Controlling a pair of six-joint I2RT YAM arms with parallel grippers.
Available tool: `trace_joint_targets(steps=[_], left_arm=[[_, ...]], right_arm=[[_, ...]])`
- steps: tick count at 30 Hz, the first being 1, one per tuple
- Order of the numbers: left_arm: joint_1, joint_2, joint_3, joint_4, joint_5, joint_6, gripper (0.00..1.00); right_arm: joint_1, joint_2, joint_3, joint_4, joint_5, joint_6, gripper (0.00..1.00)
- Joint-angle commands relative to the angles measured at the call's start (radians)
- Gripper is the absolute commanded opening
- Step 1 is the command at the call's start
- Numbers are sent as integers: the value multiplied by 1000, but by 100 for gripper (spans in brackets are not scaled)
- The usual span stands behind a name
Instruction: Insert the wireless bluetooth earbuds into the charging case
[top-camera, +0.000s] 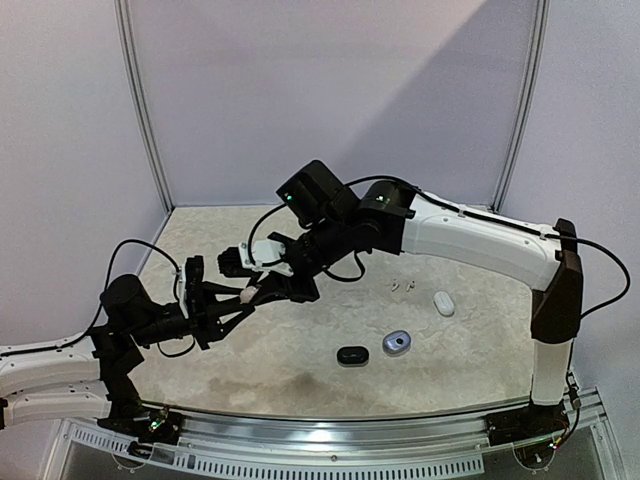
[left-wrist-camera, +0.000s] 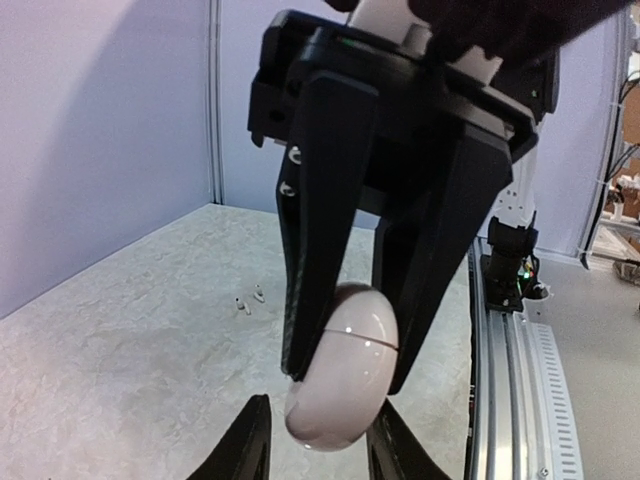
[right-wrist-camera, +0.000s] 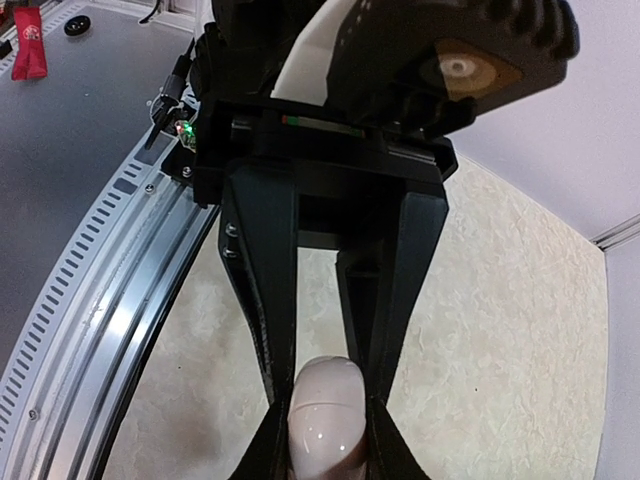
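A pale pink oval charging case (top-camera: 250, 294) with its lid shut hangs above the table between both grippers. My left gripper (top-camera: 243, 297) is still open around its lower end; in the left wrist view (left-wrist-camera: 322, 435) a thin gap shows at one finger. My right gripper (top-camera: 264, 290) is clamped on the case's sides from the opposite direction; in its own wrist view (right-wrist-camera: 325, 450) the case (right-wrist-camera: 325, 415) sits tight between its tips. The case (left-wrist-camera: 345, 370) shows its lid seam in the left wrist view. Two tiny white earbuds (top-camera: 400, 287) lie on the table to the right and also show in the left wrist view (left-wrist-camera: 250, 300).
A white case (top-camera: 444, 303), a blue-grey case (top-camera: 397, 343) and a black case (top-camera: 352, 355) lie on the beige table right of centre. Grey walls close in the back and the left side. A metal rail (top-camera: 330, 440) runs along the near edge.
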Motion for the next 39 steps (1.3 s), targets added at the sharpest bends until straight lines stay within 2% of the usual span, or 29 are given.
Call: trace_joint_targets(steps=[1,4,7,11,14,19,26,32,34,39], left_arm=[[7,8,-1,47,14,10,36],[7,10,2,46,24,22,33],[7,12,3,46,33,21,22],[7,12,3,43,38,35,0],[7,7,-1,40,27,31,0],[7,6,-4,46,23,36,0],[11,-10,-11,66,14,44,0],[19,-23,-16,64,9,50,0],[23,-29,-17,68,0,43,0],[38,-50,-10,95,3,19,0]], right_arm=[[8,19,27,-38,1,5,0],[8,22,32,-45,5,3,0],[7,22,33,-43,3,5,0],[8,29,36,-46,9,9,0],[8,28,36,-33,22,30,2],[8,18,25,-1,60,75,20],[4,-15,-31,77,67,115,36],[-12,-41,-52,117,52,153,55],[-28,-68,-93,164,35,178,62],[-82,-217,-340,410,-112,296,80]])
